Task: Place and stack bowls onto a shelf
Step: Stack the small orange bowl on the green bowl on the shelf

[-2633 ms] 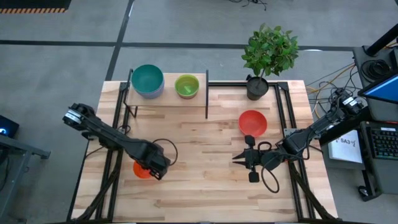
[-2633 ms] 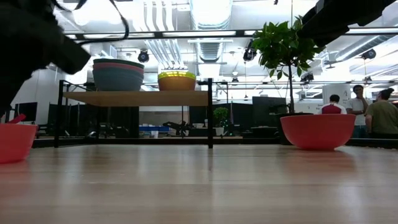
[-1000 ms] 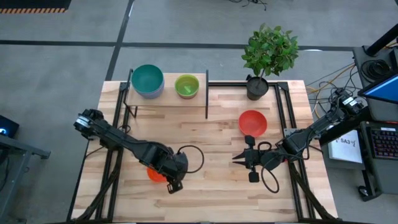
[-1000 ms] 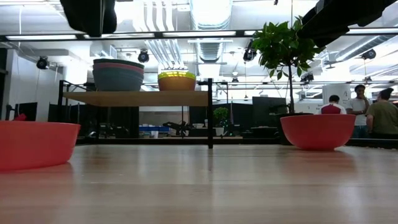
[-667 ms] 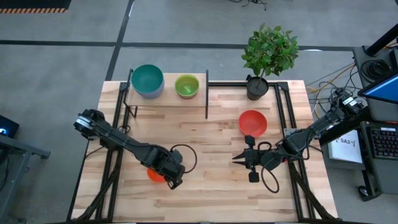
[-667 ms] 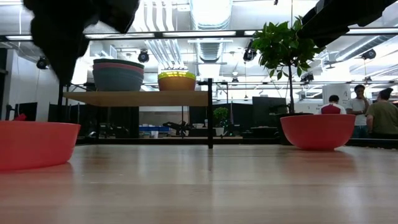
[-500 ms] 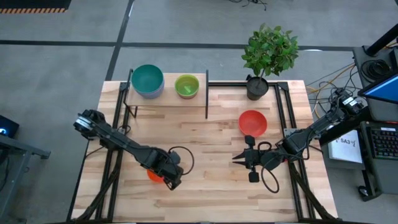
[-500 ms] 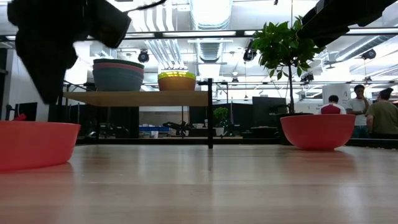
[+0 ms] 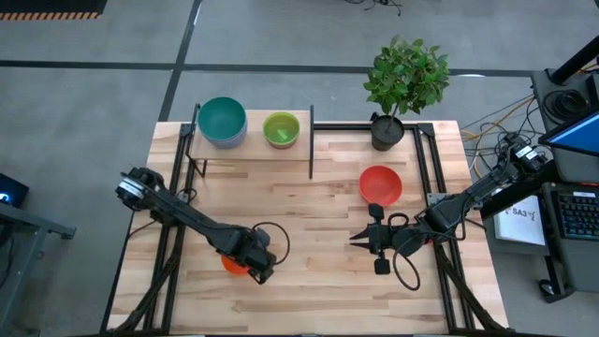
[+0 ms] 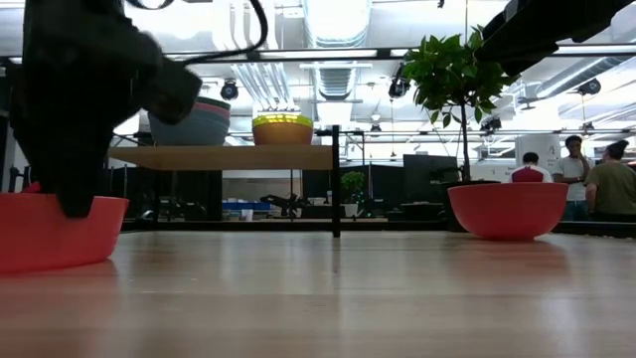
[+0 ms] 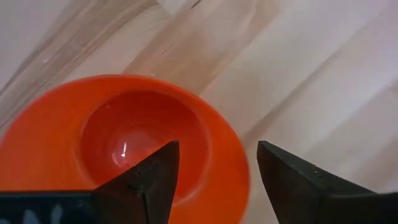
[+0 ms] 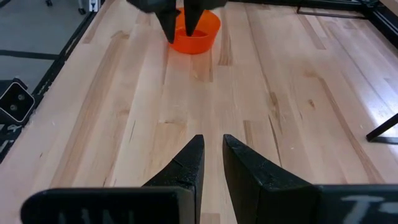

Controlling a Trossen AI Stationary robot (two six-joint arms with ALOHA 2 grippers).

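**Operator:** What's on the table, biggest first? Any writing I can read?

**Observer:** You have the wooden tabletop point(image 9: 309, 215), then the shelf point(image 9: 251, 145) at its far left corner. On the shelf you see a stack of larger bowls with the teal bowl point(image 9: 222, 119) on top, and beside it a stack of smaller ones with the green bowl point(image 9: 281, 128) on top. A potted plant point(image 9: 404, 80) stands at the far right, and the red bowl point(image 9: 380, 184) sits on the table near it. No brand, label or lettering is legible to you on the table itself, but a white item off to its right bears a few dark characters.

**Operator:** And the grippers?

**Observer:** Your left gripper point(image 11: 214, 171) is down at the orange bowl point(image 11: 124, 146), which rests on the table near the front left. Its fingers point(image 11: 149, 177) are spread, one inside the bowl and one outside, straddling the rim without pinching it. Your right gripper point(image 12: 212, 155) hangs over bare wood at front centre-right, its fingers drawn nearly together with a narrow gap, holding nothing.
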